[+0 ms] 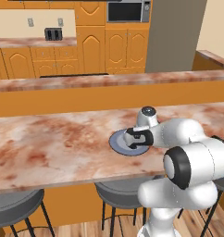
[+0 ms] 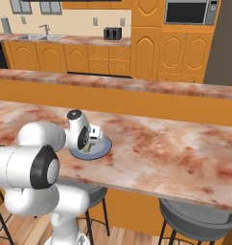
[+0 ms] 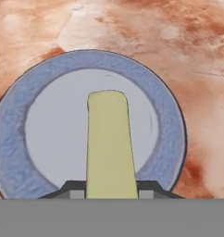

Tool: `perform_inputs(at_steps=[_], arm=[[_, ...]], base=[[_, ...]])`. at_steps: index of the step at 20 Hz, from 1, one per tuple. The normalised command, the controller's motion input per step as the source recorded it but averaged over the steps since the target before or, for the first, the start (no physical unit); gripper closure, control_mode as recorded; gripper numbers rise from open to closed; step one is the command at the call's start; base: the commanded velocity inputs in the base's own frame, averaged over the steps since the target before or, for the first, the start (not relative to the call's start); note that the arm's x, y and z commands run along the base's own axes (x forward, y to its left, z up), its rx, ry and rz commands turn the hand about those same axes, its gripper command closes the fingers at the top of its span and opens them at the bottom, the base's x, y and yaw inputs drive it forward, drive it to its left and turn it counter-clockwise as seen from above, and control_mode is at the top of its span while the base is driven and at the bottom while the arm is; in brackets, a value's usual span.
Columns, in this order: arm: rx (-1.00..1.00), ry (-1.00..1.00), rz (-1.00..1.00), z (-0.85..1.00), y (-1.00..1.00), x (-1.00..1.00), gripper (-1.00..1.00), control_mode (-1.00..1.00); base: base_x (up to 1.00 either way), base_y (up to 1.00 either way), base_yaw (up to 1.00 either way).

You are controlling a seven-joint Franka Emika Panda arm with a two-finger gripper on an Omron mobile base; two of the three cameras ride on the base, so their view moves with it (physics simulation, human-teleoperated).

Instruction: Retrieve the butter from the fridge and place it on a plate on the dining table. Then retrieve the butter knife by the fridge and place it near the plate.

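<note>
The kitchen was fitted in orange wood: cabinets (image 1: pixel 90 44) along the far wall, a microwave (image 1: pixel 127 10) set high among them, a sink (image 2: pixel 41 37) on the back counter and a dark toaster (image 2: pixel 112 33) beside it. The grey side of the fridge (image 1: pixel 171 34) stood tall at the right of the left base view. A narrower marbled ledge (image 1: pixel 109 81) ran across the middle of the room, and in front of it lay the dining table (image 1: pixel 49 148), long and wide, its reddish-brown stone top bare apart from one plate. Grey stools (image 1: pixel 16 206) were tucked under its near edge.

The white arm (image 1: pixel 192 162) reached over the near side of the table, with the hand hanging above the plate (image 1: pixel 117 142). The plate was round and blue-grey with a darker rim, and sat about midway between the table's near and far edges.

The gripper (image 3: pixel 111 187) was closed on the butter (image 3: pixel 110 143), one dark finger (image 3: pixel 72 187) pressed to each side of the stick. In the hand view the pale-yellow butter pointed out from between the fingers over the middle of the plate; whether its far end touched the plate could not be told.
</note>
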Motion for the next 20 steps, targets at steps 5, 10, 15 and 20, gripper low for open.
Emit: perform_inputs(at_steps=[5,10,15,20], arm=[[0.00,-0.06,0.00,-0.23,0.01,0.22,1.00,-1.00],[0.00,0.02,0.00,-0.27,0.02,0.13,1.00,-1.00],[0.00,0.00,0.00,-0.02,0.01,0.20,1.00,-1.00],[0.00,0.00,0.00,0.00,0.05,0.27,1.00,-1.00]], base=[[0.00,0.00,0.00],[0.00,0.00,0.00],[0.00,0.00,0.00],[0.00,0.00,0.00]])
